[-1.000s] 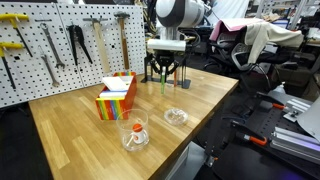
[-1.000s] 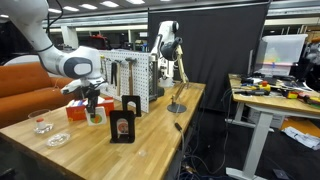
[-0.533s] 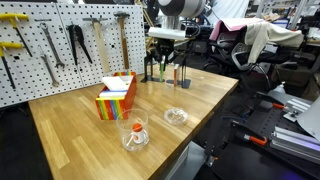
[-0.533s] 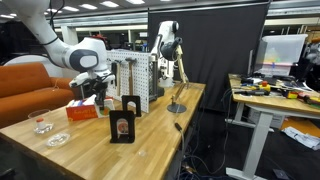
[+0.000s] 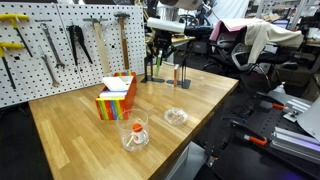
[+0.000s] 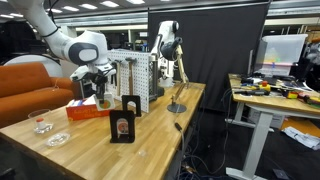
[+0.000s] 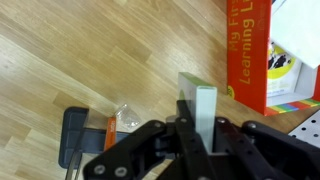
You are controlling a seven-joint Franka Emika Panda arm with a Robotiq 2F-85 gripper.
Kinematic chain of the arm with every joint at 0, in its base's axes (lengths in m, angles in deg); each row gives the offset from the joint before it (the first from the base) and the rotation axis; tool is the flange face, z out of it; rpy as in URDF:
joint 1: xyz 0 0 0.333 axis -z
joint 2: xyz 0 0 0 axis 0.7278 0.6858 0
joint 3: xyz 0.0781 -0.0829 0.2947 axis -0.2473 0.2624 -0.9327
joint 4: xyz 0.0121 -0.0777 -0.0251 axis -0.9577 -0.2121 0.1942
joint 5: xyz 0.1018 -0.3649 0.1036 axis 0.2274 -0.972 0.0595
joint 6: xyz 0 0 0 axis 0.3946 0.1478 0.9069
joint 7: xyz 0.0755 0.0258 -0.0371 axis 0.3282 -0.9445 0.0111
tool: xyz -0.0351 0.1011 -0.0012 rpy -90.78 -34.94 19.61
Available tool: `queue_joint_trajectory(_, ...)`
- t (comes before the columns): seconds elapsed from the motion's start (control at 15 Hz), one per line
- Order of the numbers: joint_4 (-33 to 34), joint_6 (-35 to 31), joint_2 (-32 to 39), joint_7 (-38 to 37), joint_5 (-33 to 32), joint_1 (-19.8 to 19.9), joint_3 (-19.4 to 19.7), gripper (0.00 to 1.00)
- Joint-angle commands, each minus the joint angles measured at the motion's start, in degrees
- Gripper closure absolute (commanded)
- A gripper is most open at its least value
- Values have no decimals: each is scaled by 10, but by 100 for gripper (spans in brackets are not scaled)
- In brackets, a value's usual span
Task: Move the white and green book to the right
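One wooden table (image 5: pixel 70 140), backed by a pegboard (image 5: pixel 60 40) of hand tools, with wide bare wood at the end away from the arm. One rainbow-striped box (image 5: pixel 116 97), white-topped, stands mid-table. One red and white book (image 7: pixel 245 50) stands upright towards the pegboard. One glass cup (image 5: pixel 135 133), holding an orange object, sits near the front edge. One shallow glass dish (image 5: pixel 175 116) sits near it, contents not discernible. One white and green book (image 7: pixel 206 100), slim, is clamped edge-on in the gripper (image 7: pixel 203 125) and held upright above the table near the rainbow-striped box; its lower edge is hidden.
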Motion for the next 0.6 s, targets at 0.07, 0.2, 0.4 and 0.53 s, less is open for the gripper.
queue_joint_trajectory(0.07, 0, 2, 0, 1, 1, -1, 1, 86)
queue_joint_trajectory(0.2, 18, 20, 4, -16, -6, -1, 8, 96)
queue_joint_trajectory(0.4, 64, 69, 23, -62, -66, -9, 40, 96)
queue_joint_trajectory(0.53, 104, 120, 44, -70, -92, -4, 47, 96)
